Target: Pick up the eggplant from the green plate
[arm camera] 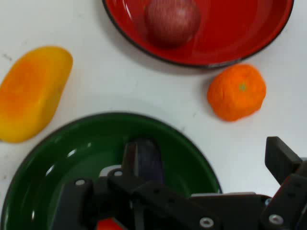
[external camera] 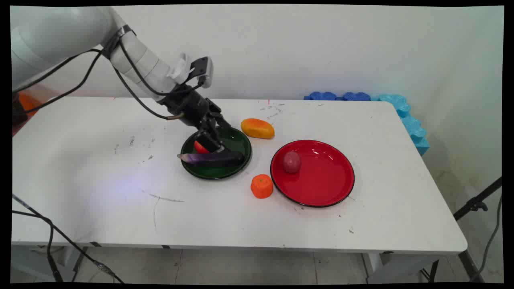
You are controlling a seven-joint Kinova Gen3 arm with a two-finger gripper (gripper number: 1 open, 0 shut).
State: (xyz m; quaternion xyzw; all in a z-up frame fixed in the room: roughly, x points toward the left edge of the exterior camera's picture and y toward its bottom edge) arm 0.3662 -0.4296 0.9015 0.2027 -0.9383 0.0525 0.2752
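Observation:
My gripper (external camera: 215, 145) hangs low over the green plate (external camera: 237, 138), open, its fingertips just above a dark purple eggplant (external camera: 213, 159) that lies across the plate's near side. In the hand view the gripper (arm camera: 206, 160) stands wide, and the eggplant (arm camera: 147, 158) shows end-on close by the left finger (arm camera: 128, 154), while the right finger (arm camera: 282, 160) is far from it. A small red piece (external camera: 200, 147) lies in the green plate (arm camera: 72, 158) behind the eggplant, partly hidden by the gripper.
A yellow-orange mango (external camera: 257, 128) lies just behind the green plate. To the right stands a red plate (external camera: 321, 184) holding a reddish-purple round fruit (external camera: 292, 161). An orange tangerine (external camera: 262, 186) sits between the two plates at the front. Blue foam pieces (external camera: 401, 108) line the table's far right corner.

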